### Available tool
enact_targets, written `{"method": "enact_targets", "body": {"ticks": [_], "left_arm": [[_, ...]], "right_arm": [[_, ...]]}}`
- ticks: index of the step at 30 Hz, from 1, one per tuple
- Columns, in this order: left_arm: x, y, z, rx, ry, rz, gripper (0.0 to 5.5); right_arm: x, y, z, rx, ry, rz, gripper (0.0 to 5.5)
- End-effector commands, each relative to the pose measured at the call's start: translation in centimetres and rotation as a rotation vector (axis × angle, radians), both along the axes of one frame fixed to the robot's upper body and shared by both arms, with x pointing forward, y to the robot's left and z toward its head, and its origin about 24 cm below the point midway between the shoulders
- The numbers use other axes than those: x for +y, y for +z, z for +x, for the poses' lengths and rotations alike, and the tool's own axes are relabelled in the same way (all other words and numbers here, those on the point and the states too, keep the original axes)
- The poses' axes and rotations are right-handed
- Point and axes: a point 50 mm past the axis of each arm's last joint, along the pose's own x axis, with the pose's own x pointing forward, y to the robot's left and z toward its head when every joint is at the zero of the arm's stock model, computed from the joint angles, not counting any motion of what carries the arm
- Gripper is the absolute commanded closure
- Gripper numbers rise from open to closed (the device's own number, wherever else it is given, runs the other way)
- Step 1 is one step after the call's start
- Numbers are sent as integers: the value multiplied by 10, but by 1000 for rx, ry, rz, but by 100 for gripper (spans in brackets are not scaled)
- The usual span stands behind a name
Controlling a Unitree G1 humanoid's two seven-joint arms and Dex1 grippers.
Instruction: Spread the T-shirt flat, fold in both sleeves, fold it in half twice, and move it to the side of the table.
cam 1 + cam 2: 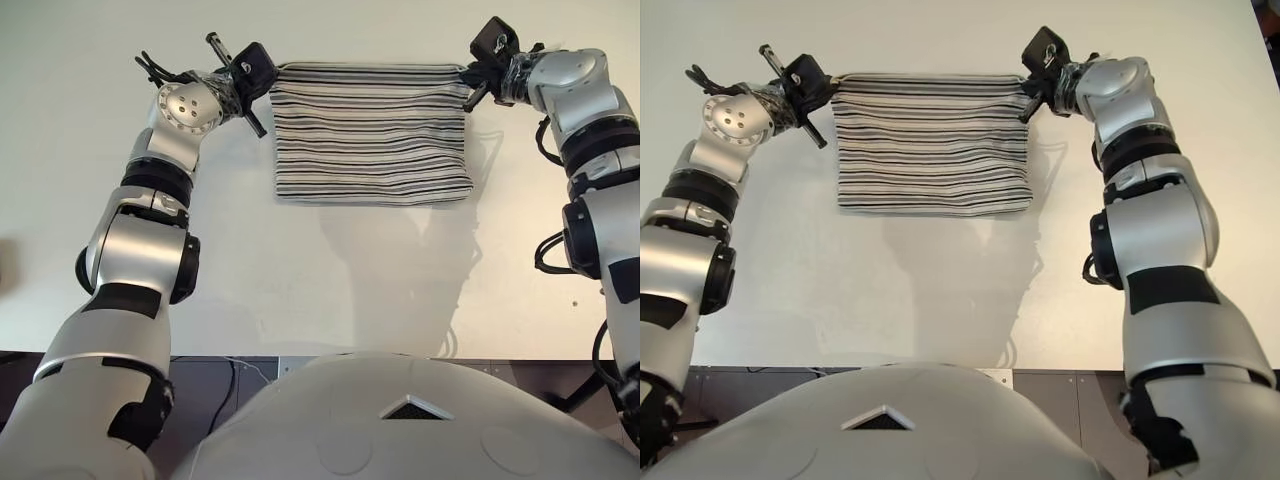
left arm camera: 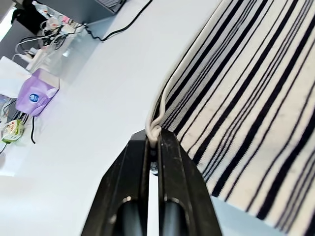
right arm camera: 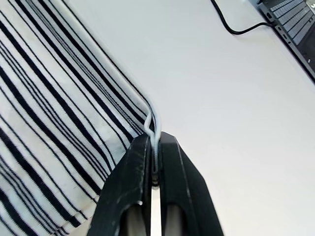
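The black-and-white striped fabric T-shirt (image 1: pixel 372 135), folded into a rectangle, lies toward the far middle of the white table (image 1: pixel 300 280). The left gripper (image 2: pixel 153 137) has its fingers pressed together, pinching the shirt's far left corner. The right gripper (image 3: pixel 155 140) likewise pinches the far right corner. The far edge is stretched straight between them.
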Motion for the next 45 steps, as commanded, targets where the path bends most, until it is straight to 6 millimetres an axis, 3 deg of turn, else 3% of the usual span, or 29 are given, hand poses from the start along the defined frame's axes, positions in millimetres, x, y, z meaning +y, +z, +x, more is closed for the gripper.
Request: {"method": "enact_targets", "body": {"ticks": [1,4,5,8,10,13,17,19,21,26,29,32,37,41,45], "left_arm": [[-1,-12,-1,32,34,83,500],[0,-13,0,10,70,71,444],[1,-6,4,-41,104,59,424],[9,28,19,-238,242,-3,392],[2,42,22,-332,192,-25,392],[-41,34,-10,-381,-164,-48,392],[-73,9,-98,-259,-504,-37,392],[-71,7,-125,-188,-562,-6,392],[-67,7,-135,-144,-564,21,392],[-56,-6,-154,-7,-530,130,392],[-34,-21,-152,68,-437,203,392],[-14,-29,-139,67,-334,246,392],[-9,-38,-114,11,-350,277,392],[5,-40,-102,-55,-411,311,392],[25,-24,-106,-150,-460,330,392]], "right_arm": [[9,-5,1,-10,12,-69,513],[9,-9,0,-38,-21,-64,458],[7,-9,1,-65,-43,-77,433],[1,-3,4,-180,-98,-120,428],[1,-1,4,-238,-64,-145,428],[1,-14,-5,-225,64,-224,428],[0,-39,-21,-191,304,-456,428],[-4,-50,-33,-170,529,-624,428],[-10,-59,-47,-145,766,-750,428],[-23,-68,-94,-48,1362,-808,428],[-20,-70,-126,16,1541,-625,428],[6,-67,-143,26,1522,-425,428],[40,-55,-175,126,1462,-126,428],[40,-42,-191,218,1428,-67,428],[30,-20,-182,172,1306,-67,428]]}}
